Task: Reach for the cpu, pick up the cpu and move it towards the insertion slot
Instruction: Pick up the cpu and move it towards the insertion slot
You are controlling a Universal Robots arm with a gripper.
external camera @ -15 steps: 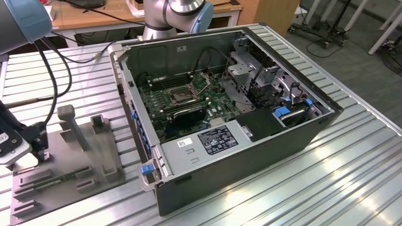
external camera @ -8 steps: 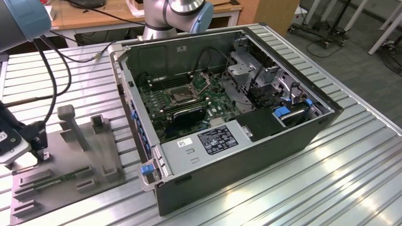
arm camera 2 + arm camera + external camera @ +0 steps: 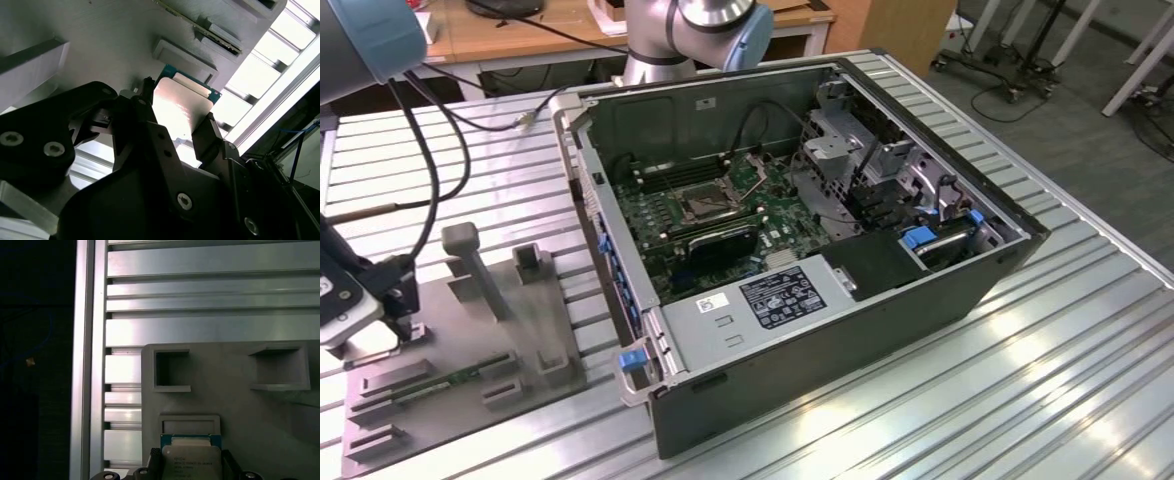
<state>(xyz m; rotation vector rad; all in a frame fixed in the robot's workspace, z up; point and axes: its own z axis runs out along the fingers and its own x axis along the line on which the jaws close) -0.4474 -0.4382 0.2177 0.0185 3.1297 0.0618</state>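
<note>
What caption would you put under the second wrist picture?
The claw pinches the cpu by two edges at the grey tray.

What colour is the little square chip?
The cpu is silvery on top with a blue-green rim; the second wrist view shows it best.

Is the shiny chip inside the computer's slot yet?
Out. The cpu sits between the fingers of the hand at the grey tray, well apart from the insertion slot.

Black end effector (image 3: 176, 102), blue-capped silver arm (image 3: 704, 12)
</note>
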